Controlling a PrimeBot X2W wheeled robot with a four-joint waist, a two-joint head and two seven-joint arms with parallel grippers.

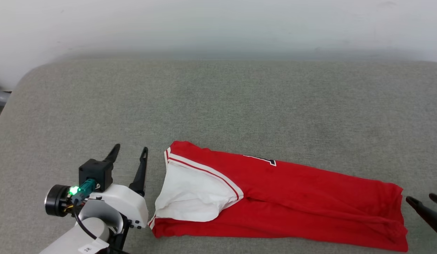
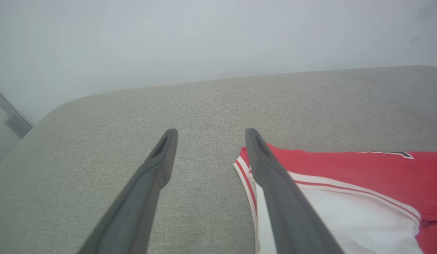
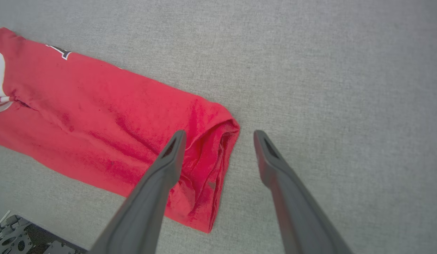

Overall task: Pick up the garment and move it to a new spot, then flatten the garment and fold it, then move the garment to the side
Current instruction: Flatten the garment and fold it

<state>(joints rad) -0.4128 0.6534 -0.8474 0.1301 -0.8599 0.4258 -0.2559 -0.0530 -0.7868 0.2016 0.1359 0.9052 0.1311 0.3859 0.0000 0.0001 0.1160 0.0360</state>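
The red T-shirt (image 1: 310, 197) lies folded into a long narrow band on the grey cloth-covered tabletop (image 1: 218, 106), in its near half. Its long axis runs left to right, slanting a little nearer toward the right. The shoulder end points left, where a white sleeve (image 1: 194, 192) edged with red-and-white striped trim lies on top. The hem end points right, bunched in soft wrinkles. A scrap of dark print (image 1: 266, 160) shows at the far edge.

The left claw (image 1: 130, 147) sits just left of the sleeve end, its fingers spread apart and holding nothing. In the left wrist view, this claw (image 2: 211, 132) frames bare cloth, with the T-shirt (image 2: 363, 165) behind its right finger.

The right claw (image 1: 420, 197) is near the hem end, spread wide and empty. In the right wrist view, this claw (image 3: 220, 134) straddles the corner of the T-shirt (image 3: 98, 116). It does not touch the fabric.
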